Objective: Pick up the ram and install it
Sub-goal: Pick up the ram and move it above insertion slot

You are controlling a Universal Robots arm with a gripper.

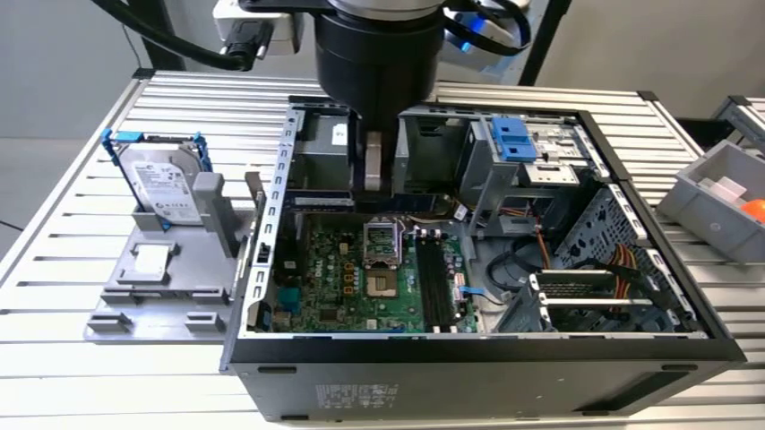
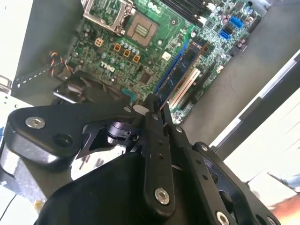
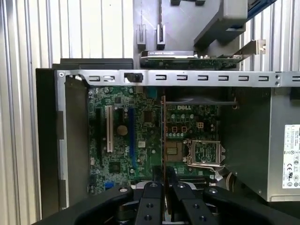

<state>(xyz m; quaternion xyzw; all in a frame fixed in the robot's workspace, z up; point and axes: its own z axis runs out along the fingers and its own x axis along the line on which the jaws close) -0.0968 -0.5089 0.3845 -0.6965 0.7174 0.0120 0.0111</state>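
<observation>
My gripper (image 1: 376,184) hangs above the open computer case (image 1: 257,269), shut on the ram (image 1: 418,208). The ram is a thin blue stick held level under the fingers, above the far part of the motherboard (image 1: 340,278). In the first wrist view the ram (image 3: 163,136) shows edge-on as a thin line running out from the gripper (image 3: 163,187), just beside the processor socket (image 3: 204,152). In the second wrist view the closed fingertips (image 2: 149,111) sit over the green board. The black memory slots (image 1: 433,287) lie nearer the case's front wall, apart from the ram.
A silver hard drive in a blue frame (image 1: 161,179) stands on a grey holder (image 1: 156,291) at the exterior view's left, outside the case. A blue drive-bay latch (image 1: 511,139) and cables (image 1: 597,269) crowd the case's right side. A grey bin (image 1: 717,202) sits far right. The power supply (image 3: 281,150) borders the board.
</observation>
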